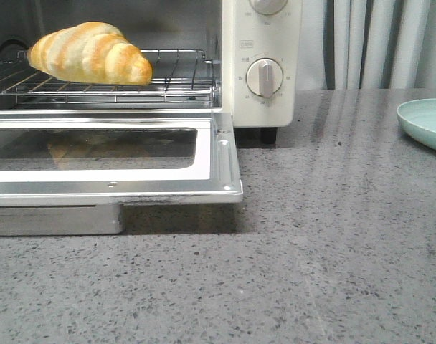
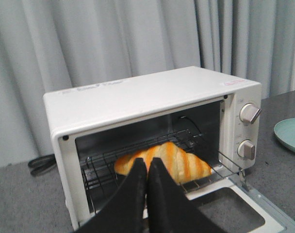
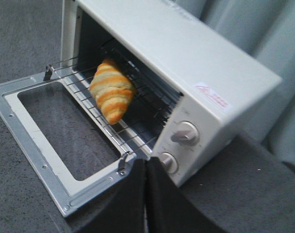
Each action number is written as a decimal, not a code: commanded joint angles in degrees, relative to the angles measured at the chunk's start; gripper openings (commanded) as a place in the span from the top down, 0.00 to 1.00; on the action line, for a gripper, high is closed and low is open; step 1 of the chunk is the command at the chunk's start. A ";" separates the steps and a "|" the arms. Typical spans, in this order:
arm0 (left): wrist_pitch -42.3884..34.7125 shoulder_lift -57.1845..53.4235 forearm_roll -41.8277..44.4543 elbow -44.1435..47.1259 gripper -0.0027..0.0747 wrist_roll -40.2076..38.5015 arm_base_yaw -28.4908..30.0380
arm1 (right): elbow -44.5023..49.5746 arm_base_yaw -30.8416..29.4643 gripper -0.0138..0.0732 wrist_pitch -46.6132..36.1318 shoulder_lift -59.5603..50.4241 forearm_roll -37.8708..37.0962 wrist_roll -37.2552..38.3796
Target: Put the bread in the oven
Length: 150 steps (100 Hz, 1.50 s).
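Both pairs of black fingers are pressed together with nothing between them. From the left wrist view, the left gripper point(image 2: 147, 167) has its tips touching, hanging in front of the oven mouth and apart from the roll; from the right wrist view, the right gripper point(image 3: 146, 167) is likewise pinched closed on nothing, hovering off the corner of the dropped door near the dials.

Inside the cream-white countertop toaster oven point(image 1: 264, 43), the golden-brown, cream-striped croissant-shaped bread point(image 1: 89, 54) lies on the wire rack point(image 1: 178, 79), toward the front of it, where a gripper reaching in through the opening could set it down without going deep. The glass-windowed metal door point(image 1: 218, 161) is folded down level just above the speckled grey stone counter point(image 1: 333, 251), leaving the mouth wide for that reach. Off to the right sits a pale green plate point(image 1: 426, 122), bare as far as I can see.

I would judge the bread placed; only shutting the door might remain.
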 commanded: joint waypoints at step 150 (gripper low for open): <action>-21.79 0.40 -3.50 15.37 0.99 -3.86 1.37 | 14.22 -0.07 0.92 3.96 -29.58 -12.15 9.40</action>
